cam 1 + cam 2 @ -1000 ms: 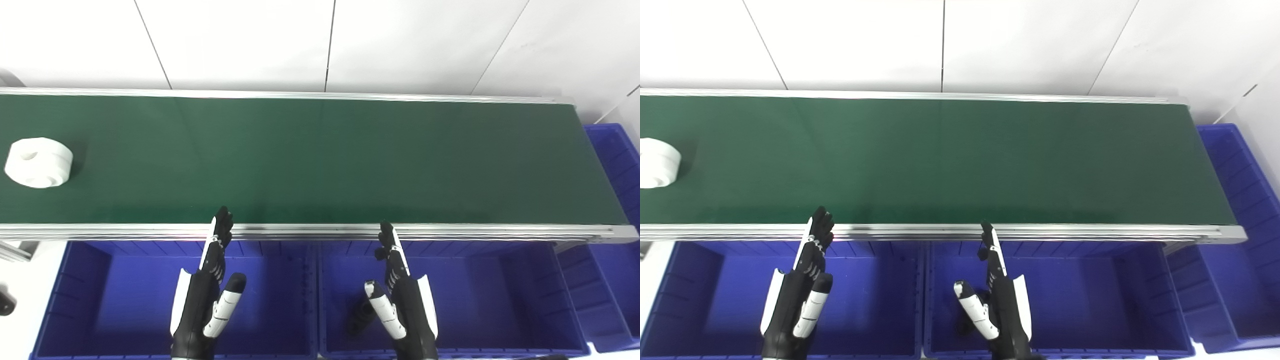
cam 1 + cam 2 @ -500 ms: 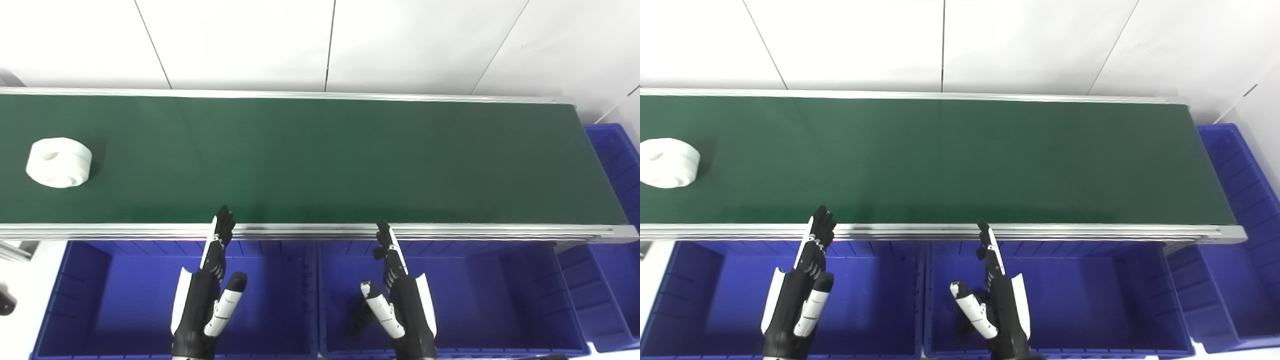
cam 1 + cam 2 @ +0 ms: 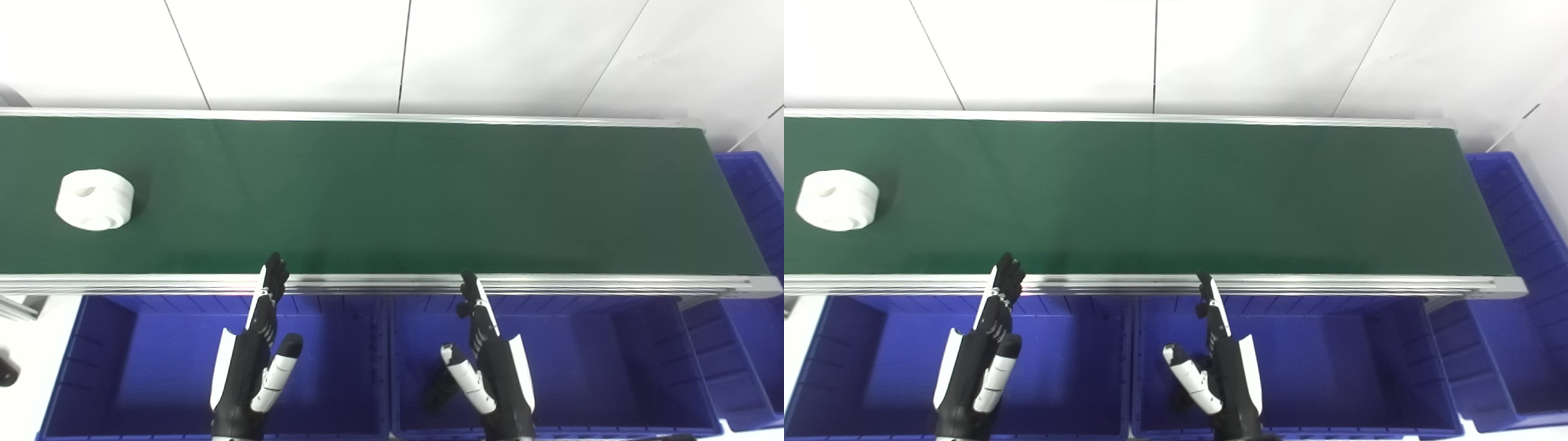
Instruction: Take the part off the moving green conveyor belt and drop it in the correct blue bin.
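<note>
A white round part (image 3: 95, 199) with a centre hole lies on the green conveyor belt (image 3: 392, 196) at the far left; it also shows in the right eye view (image 3: 838, 200). My left hand (image 3: 254, 361) is open and empty, held above the left blue bin (image 3: 92, 367), fingers reaching to the belt's near rail. My right hand (image 3: 487, 367) is open and empty above the middle blue bin (image 3: 612, 367). Both hands are far to the right of the part.
A dark part (image 3: 441, 386) lies in the middle bin, partly hidden by my right hand. Another blue bin (image 3: 753, 245) stands past the belt's right end. A silver rail (image 3: 392, 283) edges the belt's near side. A white wall is behind.
The white part has ridden the belt to the right. My right hand has shifted slightly left. My left hand has stayed in place.
</note>
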Action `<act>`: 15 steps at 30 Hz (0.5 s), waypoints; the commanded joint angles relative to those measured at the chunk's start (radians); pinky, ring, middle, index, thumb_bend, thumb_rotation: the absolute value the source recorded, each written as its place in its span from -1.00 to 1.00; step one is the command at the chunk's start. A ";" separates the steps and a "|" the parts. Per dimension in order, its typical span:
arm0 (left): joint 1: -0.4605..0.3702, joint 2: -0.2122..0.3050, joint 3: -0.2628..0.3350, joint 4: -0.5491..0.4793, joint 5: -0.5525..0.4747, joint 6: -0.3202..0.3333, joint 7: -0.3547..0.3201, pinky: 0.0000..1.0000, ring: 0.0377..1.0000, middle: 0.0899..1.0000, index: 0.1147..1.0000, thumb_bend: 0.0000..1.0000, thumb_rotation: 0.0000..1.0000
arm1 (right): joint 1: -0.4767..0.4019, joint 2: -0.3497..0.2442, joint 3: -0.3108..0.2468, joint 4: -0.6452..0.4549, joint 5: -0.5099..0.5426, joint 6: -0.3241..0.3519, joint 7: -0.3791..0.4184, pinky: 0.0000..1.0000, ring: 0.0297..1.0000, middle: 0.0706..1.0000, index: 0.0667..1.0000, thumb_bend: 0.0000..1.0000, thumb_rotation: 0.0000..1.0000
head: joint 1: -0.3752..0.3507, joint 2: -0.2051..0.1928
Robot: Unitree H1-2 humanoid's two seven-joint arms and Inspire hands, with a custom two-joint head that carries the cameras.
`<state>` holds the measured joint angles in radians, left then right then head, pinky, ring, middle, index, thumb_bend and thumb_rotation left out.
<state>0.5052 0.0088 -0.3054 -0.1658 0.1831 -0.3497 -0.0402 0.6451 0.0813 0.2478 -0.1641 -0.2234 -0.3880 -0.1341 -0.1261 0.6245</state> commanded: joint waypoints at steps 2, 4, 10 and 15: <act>-0.001 -0.031 -0.016 0.017 0.030 -0.056 0.022 0.94 0.95 0.99 0.96 -0.03 0.83 | -0.005 -0.024 -0.016 0.016 0.027 -0.053 0.008 1.00 1.00 1.00 0.98 0.49 0.66 | 0.026 -0.031; -0.004 -0.046 -0.022 0.045 0.049 -0.070 0.035 0.87 0.92 0.97 0.92 -0.01 0.79 | -0.013 -0.040 -0.023 0.037 0.044 -0.071 0.007 1.00 1.00 1.00 1.00 0.43 0.65 | 0.062 -0.070; -0.020 -0.083 -0.030 0.115 0.099 -0.094 0.070 0.74 0.87 0.91 0.85 0.07 0.74 | -0.042 -0.087 -0.031 0.085 0.095 -0.081 0.018 1.00 1.00 1.00 1.00 0.42 0.61 | 0.150 -0.127; -0.035 -0.094 -0.031 0.135 0.129 -0.075 0.088 0.60 0.80 0.85 0.81 0.11 0.79 | -0.070 -0.103 -0.034 0.116 0.130 -0.080 0.035 1.00 1.00 1.00 1.00 0.41 0.52 | 0.204 -0.148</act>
<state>0.4854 -0.0492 -0.3160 -0.0360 0.2895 -0.3997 0.0268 0.5803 -0.0228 0.2143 -0.0357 -0.1033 -0.4110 -0.1104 0.0765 0.4756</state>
